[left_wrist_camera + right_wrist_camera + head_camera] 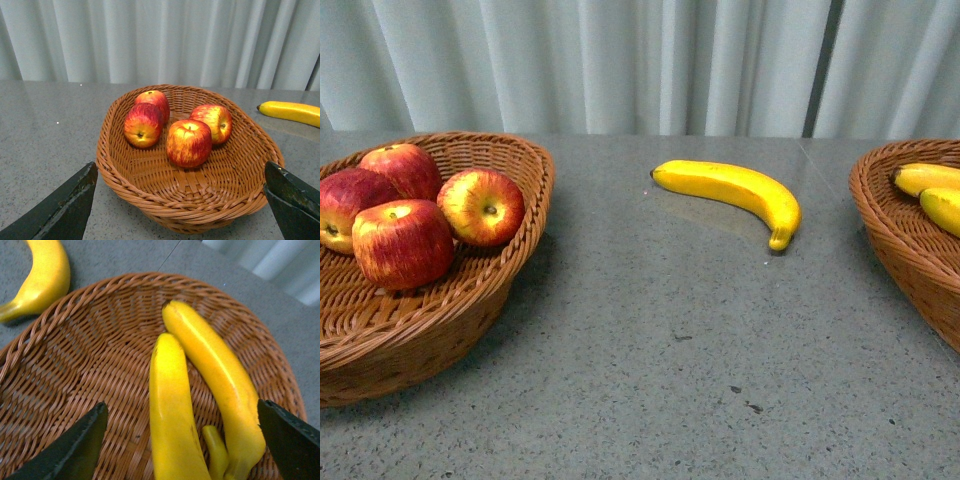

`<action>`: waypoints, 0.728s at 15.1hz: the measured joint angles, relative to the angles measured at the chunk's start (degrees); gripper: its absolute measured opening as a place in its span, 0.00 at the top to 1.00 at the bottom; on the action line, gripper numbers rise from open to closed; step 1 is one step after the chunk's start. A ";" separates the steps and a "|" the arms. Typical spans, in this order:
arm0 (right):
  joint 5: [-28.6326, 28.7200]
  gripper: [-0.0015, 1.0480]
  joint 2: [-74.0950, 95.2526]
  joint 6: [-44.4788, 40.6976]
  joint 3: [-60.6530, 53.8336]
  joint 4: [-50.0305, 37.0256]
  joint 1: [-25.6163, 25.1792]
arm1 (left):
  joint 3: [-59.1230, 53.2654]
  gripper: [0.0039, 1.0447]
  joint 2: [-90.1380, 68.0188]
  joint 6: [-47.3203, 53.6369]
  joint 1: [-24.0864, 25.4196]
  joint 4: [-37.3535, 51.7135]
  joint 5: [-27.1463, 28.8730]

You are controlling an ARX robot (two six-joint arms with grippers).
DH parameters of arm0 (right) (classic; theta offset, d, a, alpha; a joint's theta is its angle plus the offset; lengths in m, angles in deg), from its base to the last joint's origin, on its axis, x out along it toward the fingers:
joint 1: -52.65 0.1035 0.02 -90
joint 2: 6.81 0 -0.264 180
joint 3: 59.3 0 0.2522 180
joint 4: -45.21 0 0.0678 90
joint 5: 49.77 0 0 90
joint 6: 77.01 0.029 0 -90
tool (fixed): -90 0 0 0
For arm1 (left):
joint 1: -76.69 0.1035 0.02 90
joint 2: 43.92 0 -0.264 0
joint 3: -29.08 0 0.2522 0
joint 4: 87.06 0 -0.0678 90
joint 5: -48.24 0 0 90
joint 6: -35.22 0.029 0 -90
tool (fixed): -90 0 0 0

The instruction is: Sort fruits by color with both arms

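The grey table [650,380] fills the front view. On it the left basket [515,250] sits at 9 o'clock and the right basket [885,225] at 3 o'clock, well apart. A loose banana [735,187] lies on bare table between them, near 2 o'clock. Three bananas [215,365] lie touching in the right basket. Four apples [405,243] cluster in the left basket. The left gripper [180,169] faces the apples, fingers spread wide, empty. The right gripper [181,406] hangs over the three bananas, likewise spread, empty.

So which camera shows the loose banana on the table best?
The front view: the loose banana lies whole and unobstructed on the table. The left wrist view catches only part of it at the frame edge; the right wrist view crops it too.
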 joint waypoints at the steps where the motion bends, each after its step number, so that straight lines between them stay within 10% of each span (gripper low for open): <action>1: -0.28 0.04 0.26 1.36 1.79 -1.01 1.22 | 0.00 0.06 0.00 0.00 0.00 0.00 0.00; 11: 1.95 0.06 32.65 13.05 40.83 4.66 20.04 | 0.00 0.06 0.00 0.00 0.00 0.00 -0.02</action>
